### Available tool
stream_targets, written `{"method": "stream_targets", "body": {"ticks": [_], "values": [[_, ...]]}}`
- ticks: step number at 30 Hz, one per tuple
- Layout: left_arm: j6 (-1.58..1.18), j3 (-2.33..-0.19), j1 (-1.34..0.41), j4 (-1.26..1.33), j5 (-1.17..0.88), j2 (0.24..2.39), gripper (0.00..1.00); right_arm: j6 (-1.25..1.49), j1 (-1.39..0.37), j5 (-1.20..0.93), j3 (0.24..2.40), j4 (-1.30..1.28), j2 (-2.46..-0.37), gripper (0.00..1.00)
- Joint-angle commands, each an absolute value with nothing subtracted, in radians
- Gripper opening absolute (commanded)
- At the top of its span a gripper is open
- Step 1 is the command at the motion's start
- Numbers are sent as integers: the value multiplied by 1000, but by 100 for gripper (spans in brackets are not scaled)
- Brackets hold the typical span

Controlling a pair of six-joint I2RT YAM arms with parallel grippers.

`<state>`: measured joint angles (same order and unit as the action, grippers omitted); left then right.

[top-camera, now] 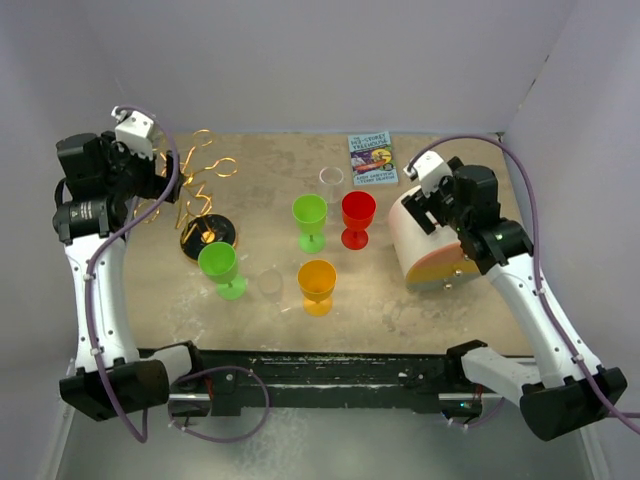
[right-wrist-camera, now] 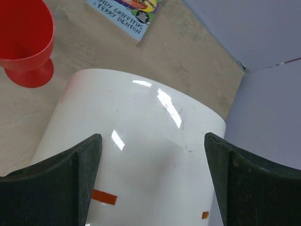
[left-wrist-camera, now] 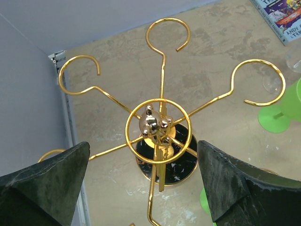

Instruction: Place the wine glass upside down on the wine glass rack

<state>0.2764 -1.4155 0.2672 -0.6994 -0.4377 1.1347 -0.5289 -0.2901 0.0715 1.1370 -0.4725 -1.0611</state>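
Top view: the gold wire wine glass rack with round black base (top-camera: 207, 232) stands left-rear on the desk (top-camera: 400, 300), partly behind the left arm (top-camera: 95, 270). Left wrist view: the left pincer (left-wrist-camera: 143, 146) is apart above it. Right wrist view: the right pincer (right-wrist-camera: 151, 136) is apart over a glossy white cylinder (right-wrist-camera: 141, 103), which is cut off below.

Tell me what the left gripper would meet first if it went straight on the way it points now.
Probably the wine glass rack: its top ring sits centred in the open left gripper, though depth is unclear.
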Motion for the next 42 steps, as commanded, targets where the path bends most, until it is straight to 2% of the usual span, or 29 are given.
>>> {"method": "stream_targets", "body": {"ticks": [1, 9, 14, 25, 31, 37, 42], "values": [[308, -1484, 251, -667, -430, 1174, 97, -454, -288, 265, 1127, -433, -1057, 89], [340, -1489, 123, -641, -334, 1240, 86, -426, -276, 398, 1113, -410, -1083, 87], [344, -1506, 84, -652, -282, 1269, 76, -412, -266, 322, 1123, -430, -1063, 87], [330, -1509, 84, -655, -186, 1218, 71, -436, -247, 249, 1136, -450, -1047, 88], [336, -1489, 84, -647, -161, 1186, 61, -487, -251, 10, 1140, -489, -998, 89], [335, -1492, 84, -652, -167, 1184, 51, -519, -262, -133, 1153, -528, -1027, 89], [342, -1491, 84, -652, -168, 1185, 43, -510, -278, -13, 1126, -460, -1084, 88]]}}
